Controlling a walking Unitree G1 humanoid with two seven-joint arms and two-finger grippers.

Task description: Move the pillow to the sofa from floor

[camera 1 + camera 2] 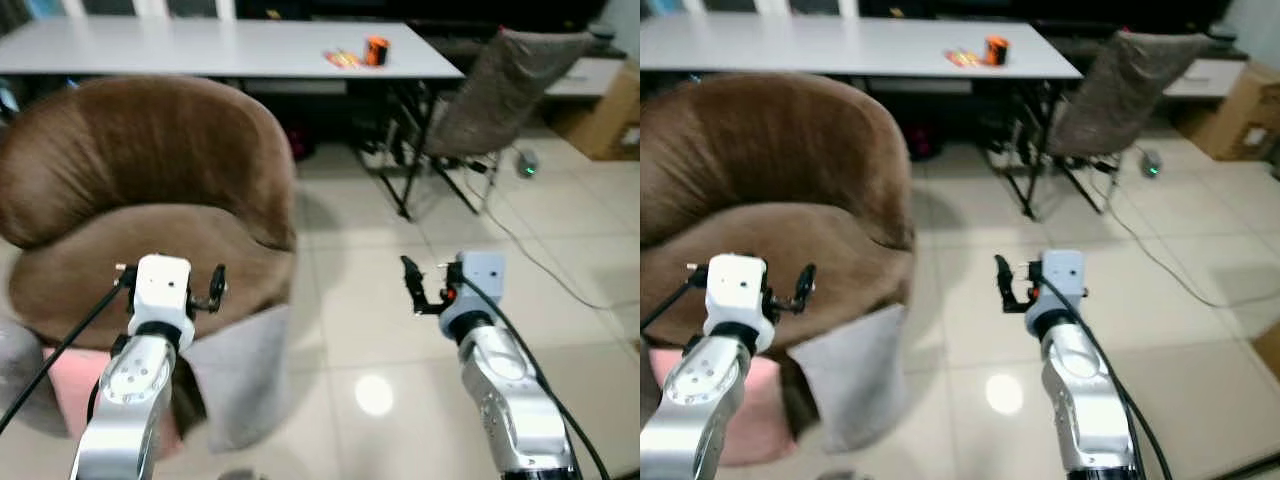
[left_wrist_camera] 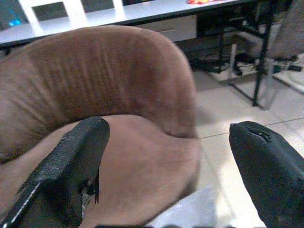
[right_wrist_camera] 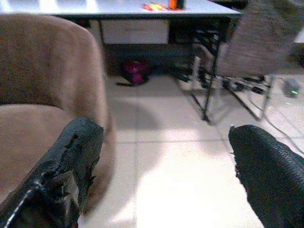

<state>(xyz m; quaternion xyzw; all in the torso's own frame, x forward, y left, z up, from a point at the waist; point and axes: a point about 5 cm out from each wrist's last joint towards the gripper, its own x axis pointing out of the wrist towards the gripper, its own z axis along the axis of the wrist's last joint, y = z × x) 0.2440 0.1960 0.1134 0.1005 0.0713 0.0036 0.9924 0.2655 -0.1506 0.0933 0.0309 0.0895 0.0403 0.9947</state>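
Not yet begun: grey fabric pillow (image 1: 240,375) leans on floor at six o'clock of brown velvet round sofa (image 1: 140,200); left gripper (image 2: 166,166) and right gripper (image 3: 161,166) gape empty.

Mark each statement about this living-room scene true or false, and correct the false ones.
1. The light grey pillow leans against the front of the round brown velvet sofa. True.
2. The left gripper has its jaws shut on the pillow. False: its jaws are open and hold nothing.
3. The right gripper hangs over bare tiled floor, jaws open. True.
4. An orange cup stands on the sofa seat. False: it stands on the long white table behind.
5. A folding chair with grey-brown cover stands right of the table. True.
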